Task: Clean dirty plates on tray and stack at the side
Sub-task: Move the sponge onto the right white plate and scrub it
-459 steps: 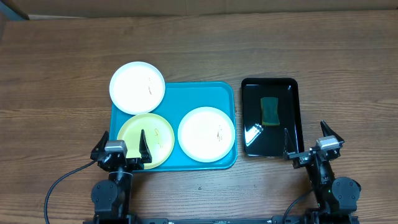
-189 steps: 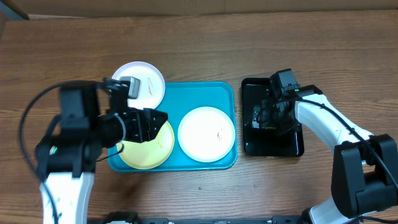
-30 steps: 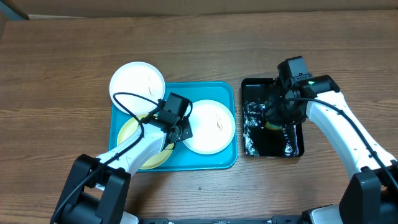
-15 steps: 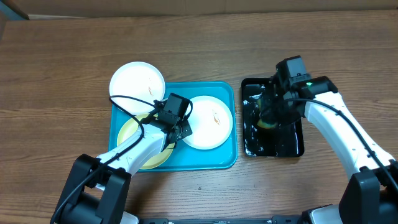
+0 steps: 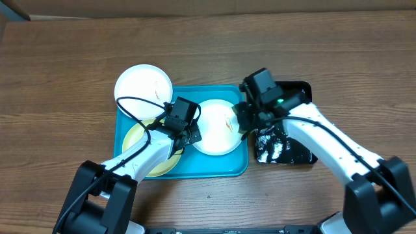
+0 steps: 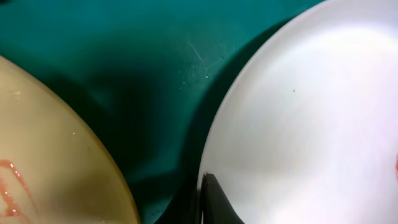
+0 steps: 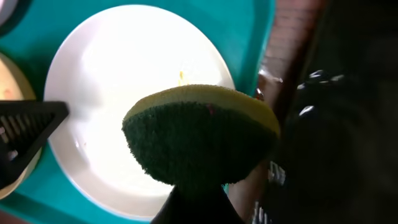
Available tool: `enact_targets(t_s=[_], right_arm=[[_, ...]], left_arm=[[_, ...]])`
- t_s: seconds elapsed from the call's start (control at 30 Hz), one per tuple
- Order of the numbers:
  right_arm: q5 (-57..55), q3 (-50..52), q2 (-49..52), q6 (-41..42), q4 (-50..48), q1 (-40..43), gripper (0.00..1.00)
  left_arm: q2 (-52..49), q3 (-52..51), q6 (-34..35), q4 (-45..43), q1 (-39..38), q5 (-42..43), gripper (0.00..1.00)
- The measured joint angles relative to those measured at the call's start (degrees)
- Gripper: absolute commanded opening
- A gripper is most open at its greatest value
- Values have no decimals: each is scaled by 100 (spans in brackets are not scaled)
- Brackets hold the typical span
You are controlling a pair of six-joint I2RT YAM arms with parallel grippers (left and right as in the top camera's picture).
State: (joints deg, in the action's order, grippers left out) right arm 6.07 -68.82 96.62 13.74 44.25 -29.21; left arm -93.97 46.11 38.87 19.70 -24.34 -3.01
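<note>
Left fingers [image 6: 212, 200] pinching left rim of white plate [image 5: 218, 130], right fingers [image 7: 194, 205] clenched around sponge [image 7: 199, 140] above it.

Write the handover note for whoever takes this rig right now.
Left gripper: shut on the left rim of the white plate on the tray.
Right gripper: shut on the sponge, over that plate's right edge.
Yellow plate on the tray; other white plate half off its far-left corner.
Done: sponge in hand.
Left: wipe all three, stack beside the tray.
</note>
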Motion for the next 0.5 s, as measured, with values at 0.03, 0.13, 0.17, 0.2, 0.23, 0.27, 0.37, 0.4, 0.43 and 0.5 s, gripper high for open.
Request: enact_targets(t_s=[0.03,0.13,0.17,0.2,0.23,0.27,0.37,0.4,0.43,0.5], right_arm=[[-44,0,85,-11,-103,-37,4],[-155,0,407,-66,-417,-140,4],[-186,0,525,-81,-501,-175,4],[-201,0,625,-90,-568,-208,4],[-208,0,726,-98,-634,-247,4],[-214,0,811,-109,-680,-284,4],[-273,0,997,-138,-758,-374,4],[-317,0,1049,-140,-761,-396,5],[-354,0,1086,-142,-772,-415,9],[-411,0,1132,-133,-791,-420,28]], left_arm=[[0,0,-35,-13,0,2,4],[0,-9,-101,-52,0,24,4],[-2,-11,-122,-68,0,26,4],[-2,-13,-142,-74,0,35,4],[-2,-13,-153,-79,0,39,4],[-2,-15,-157,-87,0,48,4],[-2,-22,-160,-92,7,63,4],[-2,-22,-160,-94,7,63,4],[-2,-22,-160,-94,7,63,4],[-2,-22,-160,-94,7,63,4]])
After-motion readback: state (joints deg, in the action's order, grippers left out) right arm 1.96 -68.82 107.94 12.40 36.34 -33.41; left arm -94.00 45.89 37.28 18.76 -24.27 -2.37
